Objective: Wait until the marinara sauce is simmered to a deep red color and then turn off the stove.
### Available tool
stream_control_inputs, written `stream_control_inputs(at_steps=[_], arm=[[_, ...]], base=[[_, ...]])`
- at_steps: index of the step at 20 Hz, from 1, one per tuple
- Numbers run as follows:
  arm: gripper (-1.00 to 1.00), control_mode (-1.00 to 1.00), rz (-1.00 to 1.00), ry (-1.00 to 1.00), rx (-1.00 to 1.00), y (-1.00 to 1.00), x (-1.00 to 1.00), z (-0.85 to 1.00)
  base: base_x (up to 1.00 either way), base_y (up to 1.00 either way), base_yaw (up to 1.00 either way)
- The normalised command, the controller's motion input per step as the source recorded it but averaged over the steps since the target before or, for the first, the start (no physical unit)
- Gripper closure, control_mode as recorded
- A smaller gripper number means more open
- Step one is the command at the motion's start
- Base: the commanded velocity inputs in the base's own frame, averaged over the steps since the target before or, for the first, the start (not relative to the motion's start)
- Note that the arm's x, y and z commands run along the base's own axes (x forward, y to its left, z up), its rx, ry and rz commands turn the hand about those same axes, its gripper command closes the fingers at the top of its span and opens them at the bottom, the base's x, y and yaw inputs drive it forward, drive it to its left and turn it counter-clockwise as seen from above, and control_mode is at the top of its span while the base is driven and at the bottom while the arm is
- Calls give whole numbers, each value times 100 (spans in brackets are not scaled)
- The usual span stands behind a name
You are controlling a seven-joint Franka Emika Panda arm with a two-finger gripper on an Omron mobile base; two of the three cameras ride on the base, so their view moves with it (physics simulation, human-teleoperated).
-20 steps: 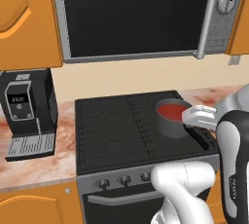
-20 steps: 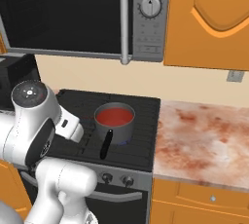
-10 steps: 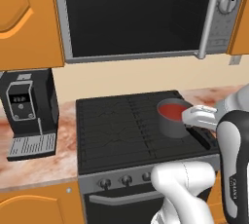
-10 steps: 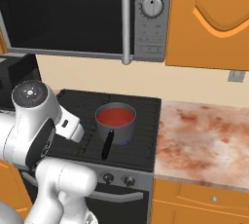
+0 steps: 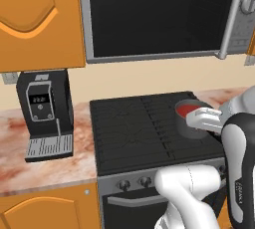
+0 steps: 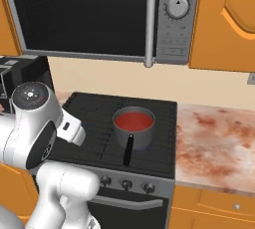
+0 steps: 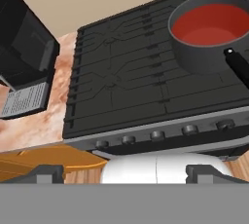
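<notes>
Showing at the hand view's bottom edge, gripper [image 7: 124,173] jaws spread wide, holding nothing. Knob row [image 7: 158,134] mid-frame on stove [image 7: 126,96]. Marinara sauce [image 7: 211,23] fills saucepan [image 7: 204,57] upper right. Coffee machine [image 7: 24,47] upper left.

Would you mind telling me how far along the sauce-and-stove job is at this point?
Done: the saucepan sits on the stove, filled with sauce. In hand: the wait; the sauce looks orange-red, arguably not yet deep red. The gripper hangs in front of the stove above the knobs, touching none. Left: once the colour deepens, turn the burner's knob off. The jaws look spread, with nothing between them.
</notes>
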Motion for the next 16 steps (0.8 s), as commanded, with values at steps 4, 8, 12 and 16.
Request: stream_control_inputs(at_steps=[4, 8, 12, 16], arm=[[-100, 100, 0, 0, 0, 0, 0, 0], [-100, 100, 0, 0, 0, 0, 0, 0], [-100, -100, 0, 0, 0, 0, 0, 0], [-100, -100, 0, 0, 0, 0, 0, 0]], base=[[0, 29, 0], [0, 5, 0], [0, 0, 0], [0, 0, 0]])
